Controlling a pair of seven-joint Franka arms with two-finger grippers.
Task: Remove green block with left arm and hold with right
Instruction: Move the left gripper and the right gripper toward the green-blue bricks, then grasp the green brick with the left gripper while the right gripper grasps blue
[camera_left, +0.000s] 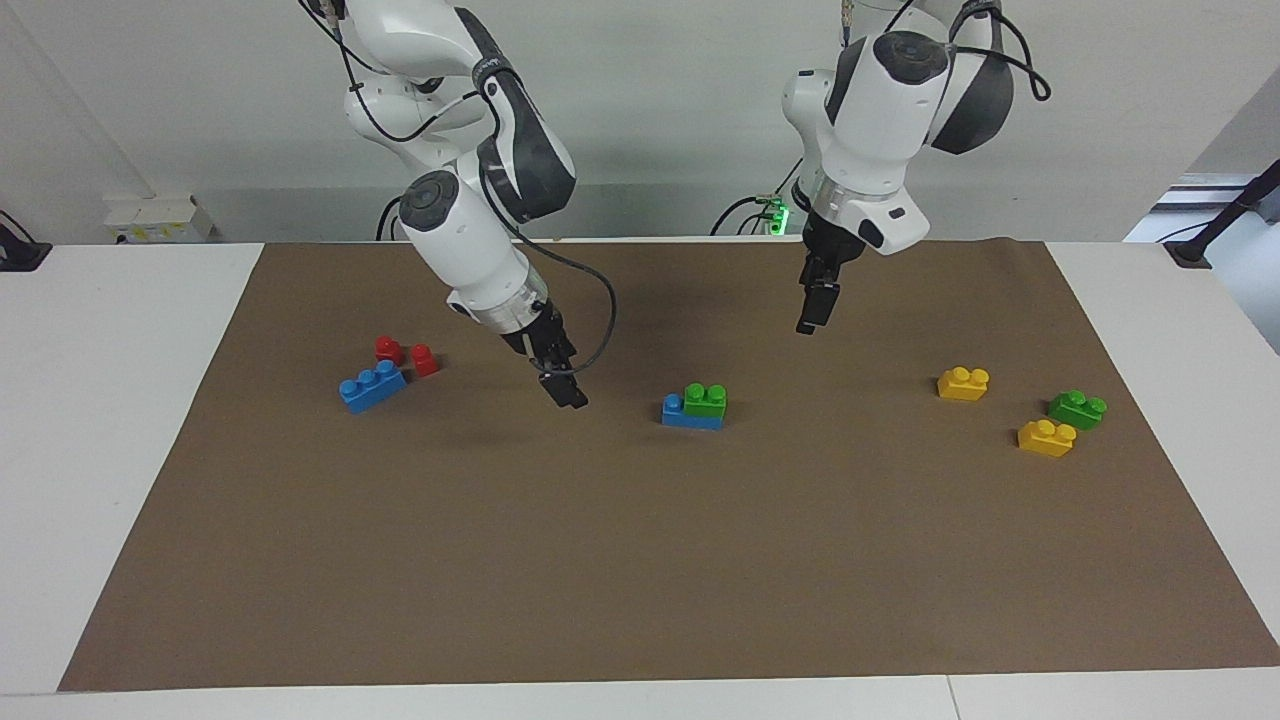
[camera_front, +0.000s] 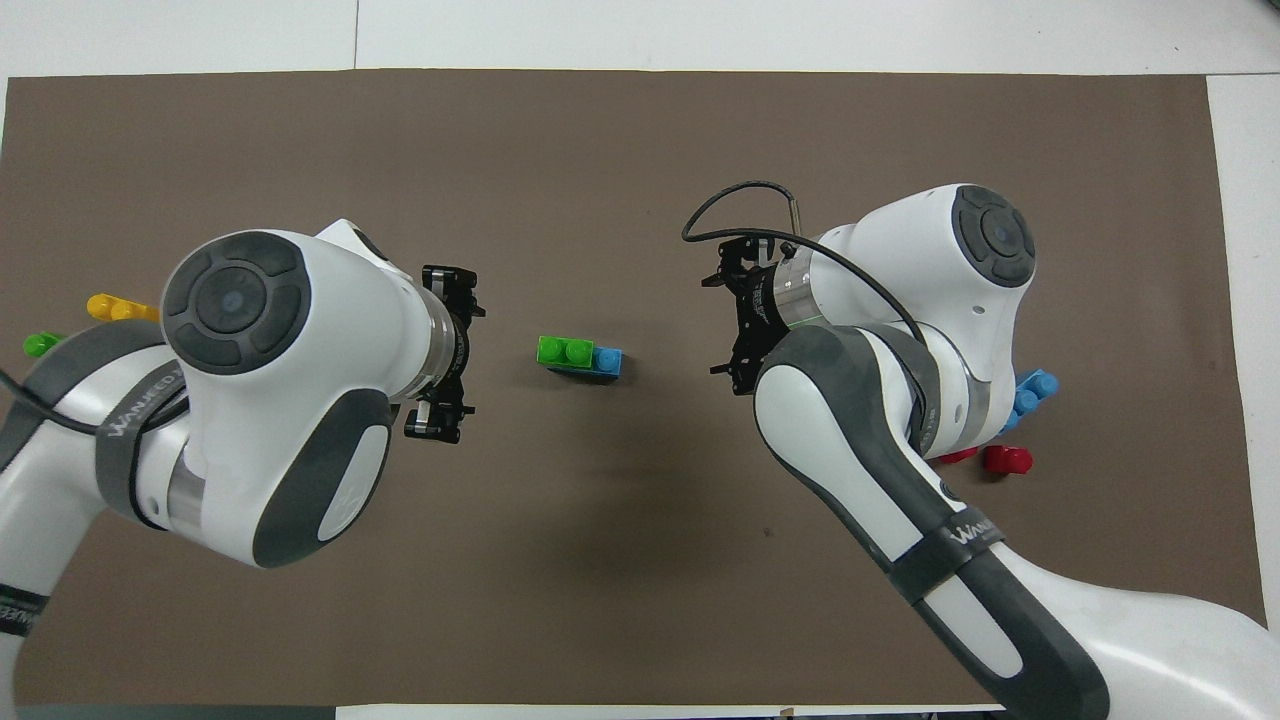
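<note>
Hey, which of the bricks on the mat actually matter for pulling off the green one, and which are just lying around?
Part of the job:
- green block, stacked on the blue brick at mid-mat
- left gripper, above the mat
- right gripper, above the mat

Just lying about:
- second green brick and two yellow bricks, toward the left arm's end
- loose blue brick and red pieces, toward the right arm's end
</note>
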